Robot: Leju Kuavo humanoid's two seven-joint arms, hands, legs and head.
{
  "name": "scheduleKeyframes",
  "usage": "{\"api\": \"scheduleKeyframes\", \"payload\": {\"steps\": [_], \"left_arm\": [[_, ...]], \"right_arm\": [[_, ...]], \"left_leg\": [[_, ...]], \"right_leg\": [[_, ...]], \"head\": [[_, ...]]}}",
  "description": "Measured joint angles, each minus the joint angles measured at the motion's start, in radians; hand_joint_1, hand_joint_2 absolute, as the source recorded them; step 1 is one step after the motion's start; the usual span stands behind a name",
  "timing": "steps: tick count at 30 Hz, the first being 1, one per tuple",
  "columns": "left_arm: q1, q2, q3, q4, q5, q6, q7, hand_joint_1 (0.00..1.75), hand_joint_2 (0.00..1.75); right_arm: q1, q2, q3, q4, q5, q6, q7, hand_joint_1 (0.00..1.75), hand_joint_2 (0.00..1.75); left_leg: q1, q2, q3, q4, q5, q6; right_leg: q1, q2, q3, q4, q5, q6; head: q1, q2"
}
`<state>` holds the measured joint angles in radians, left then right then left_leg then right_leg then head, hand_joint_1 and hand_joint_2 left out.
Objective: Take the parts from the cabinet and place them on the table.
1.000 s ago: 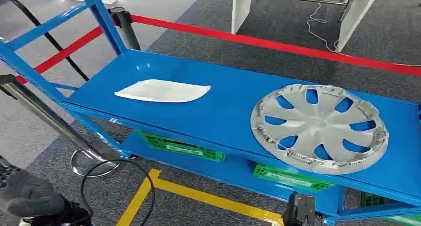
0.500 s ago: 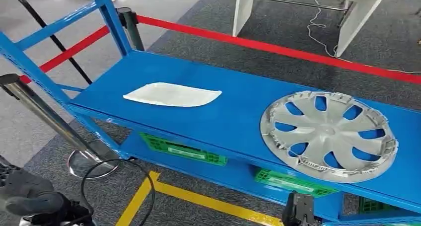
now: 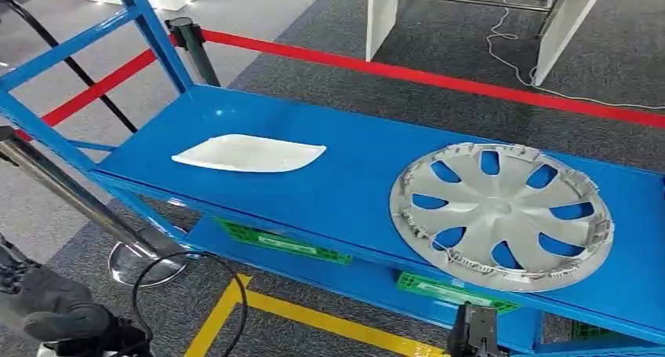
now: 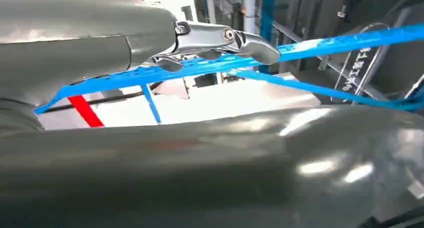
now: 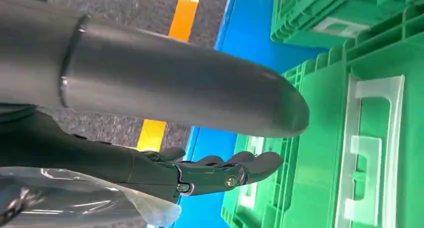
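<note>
Sitting a little further left in the head view than half a second ago, the whole blue shelf (image 3: 353,169) and everything on it have shifted together, which is the camera swinging and not the parts moving; the two parts keep the same spacing and the same places on the shelf.

On the top board the white flat part (image 3: 249,153) lies towards the left end, its long axis running along the length of the shelf, its narrow tips pointing to the shelf's two ends. Well apart from it, near the right end and close to the front edge, the grey hubcap (image 3: 502,214) lies flat with its spoked face up, the blue board showing through its openings. Green crates (image 3: 286,241) stand on the lower board under the front edge.

Neither hand touches a part. The left hand (image 3: 59,310) hangs low at the near left, below the shelf's front edge; in the left wrist view one silver finger (image 4: 235,40) is stretched out, and I cannot tell how the others lie. The right hand (image 5: 220,173) hangs beside a green crate, its dark fingers extended side by side and holding nothing, the thick thumb (image 5: 190,87) well apart from them.

A red barrier tape (image 3: 439,76) runs behind the shelf, and a yellow floor line (image 3: 314,318) lies in front of it.
</note>
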<state>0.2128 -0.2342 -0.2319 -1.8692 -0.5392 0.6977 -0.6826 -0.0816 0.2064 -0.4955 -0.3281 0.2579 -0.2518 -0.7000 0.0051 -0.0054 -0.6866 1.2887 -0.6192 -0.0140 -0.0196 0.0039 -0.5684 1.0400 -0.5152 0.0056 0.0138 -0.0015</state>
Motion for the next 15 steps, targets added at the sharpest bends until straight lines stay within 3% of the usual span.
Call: {"api": "scheduleKeyframes", "payload": {"steps": [1,2,3,5,6,7,10,12,13,15], "left_arm": [[-0.001,0.002,0.0,0.018,-0.02,-0.002,0.019,0.0,0.0],[-0.004,0.004,0.0,0.036,-0.037,-0.005,0.037,0.0,0.0],[-0.007,0.005,0.0,0.053,-0.058,-0.012,0.057,0.0,0.0],[-0.03,0.011,0.0,0.088,-0.113,-0.034,0.107,0.0,0.0],[-0.042,0.015,0.0,0.107,-0.134,-0.042,0.125,0.0,0.0],[-0.051,0.018,0.0,0.121,-0.144,-0.049,0.134,0.0,0.0],[-0.094,0.028,0.002,0.171,-0.185,-0.074,0.168,0.0,0.0],[-0.129,0.034,0.002,0.202,-0.221,-0.105,0.203,0.0,0.0],[-0.15,0.037,0.002,0.218,-0.232,-0.116,0.215,0.0,1.75],[-0.193,0.042,0.002,0.256,-0.247,-0.144,0.237,0.0,1.75]], "right_arm": [[0.001,0.0,-0.002,0.0,-0.001,0.0,0.0,0.0,0.0],[0.001,0.0,-0.003,0.0,-0.001,0.001,0.0,0.0,0.0],[0.001,0.0,-0.004,0.0,0.0,0.003,0.0,0.0,0.0],[0.0,0.0,-0.005,0.0,0.006,0.007,0.0,0.0,0.0],[0.0,0.0,-0.005,0.0,0.007,0.007,0.0,0.0,0.0],[-0.002,0.0,-0.005,0.0,0.008,0.009,-0.001,0.0,0.0],[-0.003,0.0,-0.005,0.003,0.019,0.014,0.0,0.0,0.0],[-0.008,-0.002,-0.005,0.004,0.027,0.017,0.0,0.0,0.0],[-0.013,-0.002,-0.005,0.005,0.031,0.017,-0.001,0.0,0.0],[-0.019,-0.003,-0.005,0.01,0.041,0.018,0.0,0.0,0.0]], "left_leg": [[0.0,0.0,-0.024,0.048,-0.009,0.001],[0.0,0.0,-0.026,0.049,0.006,0.005],[-0.001,0.0,-0.009,0.008,0.041,0.011],[-0.007,0.0,0.063,-0.156,0.136,0.031],[-0.014,0.0,0.091,-0.217,0.147,0.044],[-0.015,0.001,0.094,-0.228,0.145,0.048],[-0.019,-0.001,0.095,-0.249,0.139,0.049],[-0.008,0.002,0.108,-0.279,0.152,0.047],[-0.007,0.002,0.107,-0.28,0.154,0.051],[-0.008,0.003,0.105,-0.279,0.154,0.051]], "right_leg": [[0.001,-0.001,0.0,0.0,-0.001,-0.001],[0.003,-0.001,0.002,0.0,-0.001,-0.001],[0.005,0.0,0.004,0.0,-0.002,-0.002],[0.009,0.002,0.012,-0.001,-0.004,-0.003],[0.008,0.002,0.012,-0.002,-0.006,-0.003],[0.014,0.002,0.008,0.0,-0.006,0.0],[0.009,-0.004,0.003,-0.01,0.002,0.014],[0.01,-0.004,-0.008,0.002,-0.017,0.024],[0.01,-0.003,-0.028,0.046,-0.046,0.025],[0.008,-0.003,-0.102,0.203,-0.114,0.032]], "head": [[0.0,0.0],[0.0,0.0],[0.0,0.0],[0.0,0.0],[0.001,0.0],[0.001,0.0],[0.0,0.0],[0.001,0.0],[0.005,0.0],[0.007,0.0]]}}
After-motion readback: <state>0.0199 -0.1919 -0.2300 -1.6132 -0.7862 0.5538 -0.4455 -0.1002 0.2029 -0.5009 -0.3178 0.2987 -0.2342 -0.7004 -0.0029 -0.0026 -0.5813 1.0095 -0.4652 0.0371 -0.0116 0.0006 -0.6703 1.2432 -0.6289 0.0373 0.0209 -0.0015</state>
